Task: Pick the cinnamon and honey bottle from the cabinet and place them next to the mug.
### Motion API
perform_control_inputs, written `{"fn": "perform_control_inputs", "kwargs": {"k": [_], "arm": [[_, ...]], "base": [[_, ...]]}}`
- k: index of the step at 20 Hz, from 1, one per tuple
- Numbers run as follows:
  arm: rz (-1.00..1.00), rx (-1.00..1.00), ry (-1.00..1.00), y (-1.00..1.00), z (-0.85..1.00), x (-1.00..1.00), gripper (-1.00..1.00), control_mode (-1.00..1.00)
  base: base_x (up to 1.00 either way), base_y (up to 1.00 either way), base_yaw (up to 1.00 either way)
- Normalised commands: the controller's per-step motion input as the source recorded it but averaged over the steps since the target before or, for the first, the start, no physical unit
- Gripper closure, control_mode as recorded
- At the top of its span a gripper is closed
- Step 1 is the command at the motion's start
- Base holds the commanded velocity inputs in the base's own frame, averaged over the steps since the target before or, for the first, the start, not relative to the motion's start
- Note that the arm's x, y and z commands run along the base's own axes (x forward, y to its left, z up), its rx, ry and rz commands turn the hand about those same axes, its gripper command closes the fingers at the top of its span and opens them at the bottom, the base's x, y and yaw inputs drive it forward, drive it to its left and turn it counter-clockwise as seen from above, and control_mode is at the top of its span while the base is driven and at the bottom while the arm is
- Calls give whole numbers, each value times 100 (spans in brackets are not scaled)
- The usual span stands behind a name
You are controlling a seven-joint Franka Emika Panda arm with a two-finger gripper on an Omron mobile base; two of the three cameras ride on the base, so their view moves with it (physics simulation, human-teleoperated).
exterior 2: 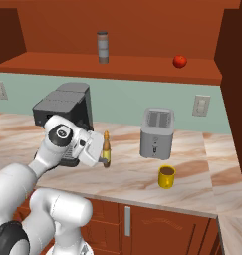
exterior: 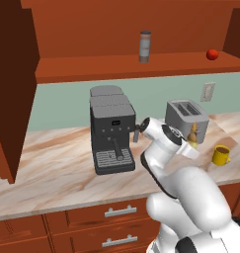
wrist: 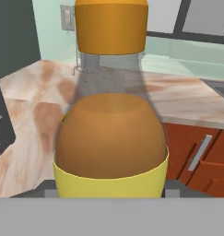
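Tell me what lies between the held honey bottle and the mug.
Bare marble counter in the right base view; the honey bottle in the gripper has open space toward the mug.

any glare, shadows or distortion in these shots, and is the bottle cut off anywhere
Left base view: flat, even rendered light, no glare, all sharp; the small amber honey bottle with an orange cap is half hidden behind the arm. Right base view: same flat light, the bottle shows whole in the tool. Hand view: the bottle looms huge from closeness, its cap cropped at the top edge.

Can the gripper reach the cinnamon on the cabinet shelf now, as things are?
Probably not yet. The gripper is shut on the honey bottle low over the counter, so its jaws are taken. The cinnamon itself stands unobstructed on the open cabinet shelf.
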Motion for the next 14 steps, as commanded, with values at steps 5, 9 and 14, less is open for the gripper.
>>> {"fn": "perform_control_inputs", "kwargs": {"k": [5,9,14], "arm": [[-2,-5,0,-38,-14,5,100,-100],[-4,0,0,-39,-2,2,100,-100],[-4,0,0,-33,0,4,100,-100]], "base": [[0,0,0],[0,0,0],[0,0,0]]}}
